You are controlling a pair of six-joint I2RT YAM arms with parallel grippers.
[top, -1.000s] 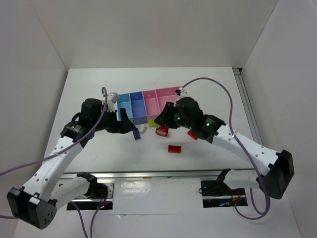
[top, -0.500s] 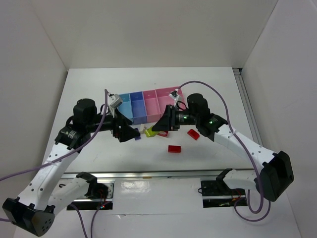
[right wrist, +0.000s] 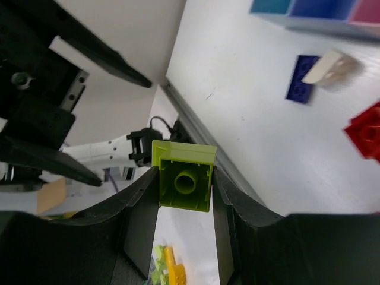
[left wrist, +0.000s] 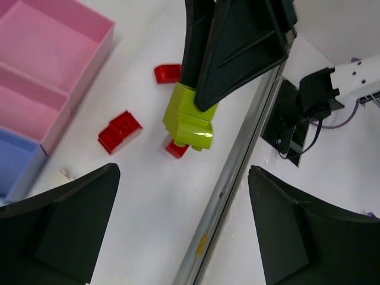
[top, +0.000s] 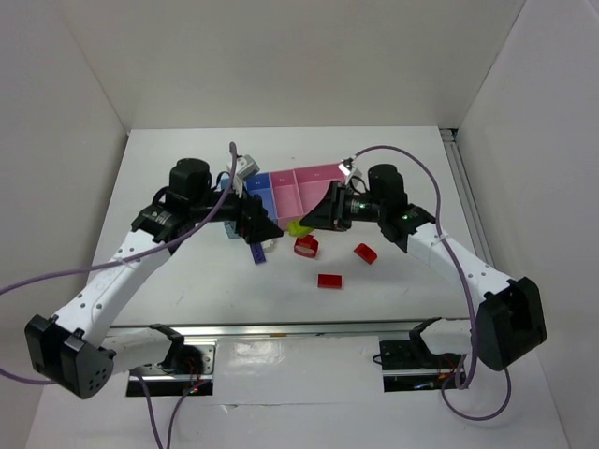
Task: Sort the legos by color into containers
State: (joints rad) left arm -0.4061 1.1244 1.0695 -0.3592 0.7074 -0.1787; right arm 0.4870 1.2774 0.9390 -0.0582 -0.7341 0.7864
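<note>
Our right gripper [right wrist: 184, 178] was clamped on the green brick [right wrist: 183, 176], its two fingers pressing the brick's opposite sides near their tips. In the top view the brick [top: 299, 227] hung above the table [top: 421, 168], just in front of the bins [top: 318, 178] and between the two arms. Our left gripper [left wrist: 184, 237] stood wide and empty, facing the brick [left wrist: 190, 122] from close by.

We saw three ways this could go wrong. The grip sat so close to the fingertips that a quick swing or a knock might have twisted the brick loose. It would then have dropped among the red bricks [top: 328, 280] lying loose below, near the blue brick [top: 256, 251].

The two grippers were also near each other. If either had moved in without the other giving way, they could have struck.

Lastly, none of the bins we could see was green. A careless release could have put the brick in a bin meant for another colour, or on a wall between two bins.
</note>
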